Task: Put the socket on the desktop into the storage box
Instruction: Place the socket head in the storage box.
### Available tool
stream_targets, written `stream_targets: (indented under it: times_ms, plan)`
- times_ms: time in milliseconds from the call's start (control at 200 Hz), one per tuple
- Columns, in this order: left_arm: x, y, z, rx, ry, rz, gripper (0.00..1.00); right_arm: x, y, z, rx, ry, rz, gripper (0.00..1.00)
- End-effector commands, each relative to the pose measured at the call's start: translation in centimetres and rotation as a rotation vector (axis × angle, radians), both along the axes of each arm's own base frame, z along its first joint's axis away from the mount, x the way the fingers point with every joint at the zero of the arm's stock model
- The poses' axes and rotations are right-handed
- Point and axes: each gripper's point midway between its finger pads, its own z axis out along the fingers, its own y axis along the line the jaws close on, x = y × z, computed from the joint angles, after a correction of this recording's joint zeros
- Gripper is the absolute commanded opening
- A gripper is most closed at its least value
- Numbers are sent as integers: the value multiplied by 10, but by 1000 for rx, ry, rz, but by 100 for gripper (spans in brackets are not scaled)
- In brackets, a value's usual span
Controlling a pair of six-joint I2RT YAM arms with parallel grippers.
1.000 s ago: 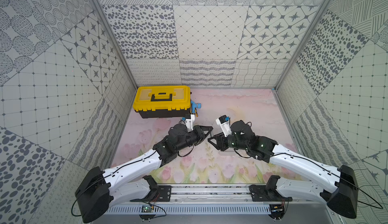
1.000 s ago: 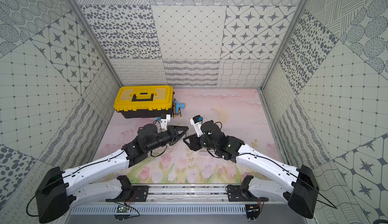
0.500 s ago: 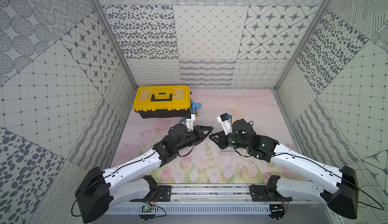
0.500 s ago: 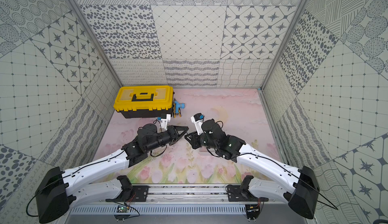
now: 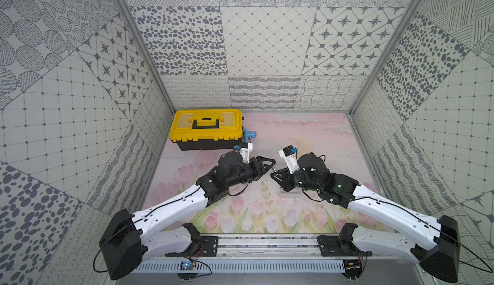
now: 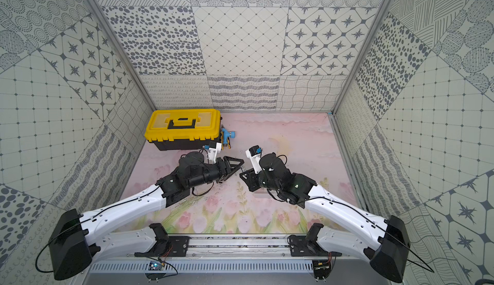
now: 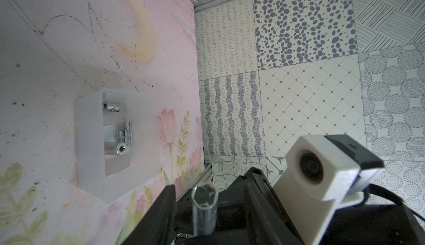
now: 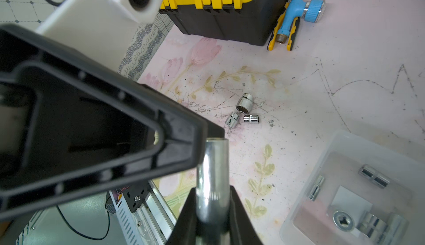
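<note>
Toolbox (image 5: 205, 128), yellow-lidded, well apart from storage box (image 8: 345, 140). Right end effector (image 8: 212, 194) clamped on long socket (image 8: 213, 163), held in the air near that box. Left end effector (image 5: 268, 167) parted around the socket's tip. Three loose sockets (image 8: 245, 104) on surface (image 8: 299, 83) near the box.

Worktop (image 5: 307, 134): pink print, tulips along the near edge, pale clouds toward the far edge. Dark scratches (image 8: 197, 108) and specks of grit mid-surface. Toolbox (image 5: 205, 128), yellow lid over black body, sits in the far left corner with the lid down and its black handle folded flat. Just beside its right end, a blue hose nozzle (image 8: 296, 11) with knurled head and brass threaded tail lies across pliers (image 8: 273, 38) with yellow-and-black grips. Walls (image 5: 264, 43) on three sides: cream panels, grey patchwork of dots, stars, waves, grids.
</note>
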Motion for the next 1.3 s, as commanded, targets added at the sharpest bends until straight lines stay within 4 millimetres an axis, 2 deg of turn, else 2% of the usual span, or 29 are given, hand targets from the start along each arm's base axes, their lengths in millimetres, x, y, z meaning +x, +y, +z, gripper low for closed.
stream_targets:
  times_ms: [0, 70, 145, 240, 380, 480, 540, 575, 645, 700, 825, 890, 975, 1131, 1246, 1296]
  plan:
    - [-10, -11, -9, 24, 44, -135, 48, -1, -3, 8, 15, -50, 18, 0]
    - [-13, -16, -8, 18, 49, -175, 43, -2, -3, 7, 14, -50, 21, 0]
    - [-15, -19, -6, 10, 47, -205, 30, -2, -3, 5, 10, -49, 22, 0]
    - [-16, -20, -4, 13, 41, -216, 24, -1, -3, 3, 5, -46, 18, 0]
    - [-17, -21, -4, 14, 41, -230, 20, 0, -4, 1, 2, -42, 3, 0]
    - [-21, -25, -6, 9, 52, -268, 28, 0, -4, 1, 3, -40, 3, 0]
    - [-23, -27, -6, 9, 49, -286, 28, 1, -4, 1, 2, -41, -2, 0]
    - [-24, -27, -7, 15, 47, -292, 24, 1, -5, 0, 1, -40, -6, 0]
    - [-24, -26, -7, 29, 42, -293, 8, 0, -5, 1, 6, -36, -1, 0]
    - [-24, -26, -7, 38, 40, -299, 0, -1, -5, 2, 10, -35, 0, 0]
    - [-23, -25, -7, 42, 37, -301, 0, -2, -6, 3, 30, -19, -1, 0]
    - [-21, -23, -6, 37, 27, -284, 0, -2, -10, 5, 73, 16, -1, 29]
    - [-20, -20, -4, 26, 9, -273, 0, -3, -17, 14, 201, 88, 21, 48]
    - [-21, -20, -2, -1, -1, -283, 0, -6, -26, 26, 344, 172, 78, 57]
    - [-22, -22, 2, -32, -10, -302, 0, -11, -21, 23, 364, 220, 131, 57]
    - [-24, -24, 4, -40, -17, -314, 0, -12, -20, 19, 363, 233, 135, 54]
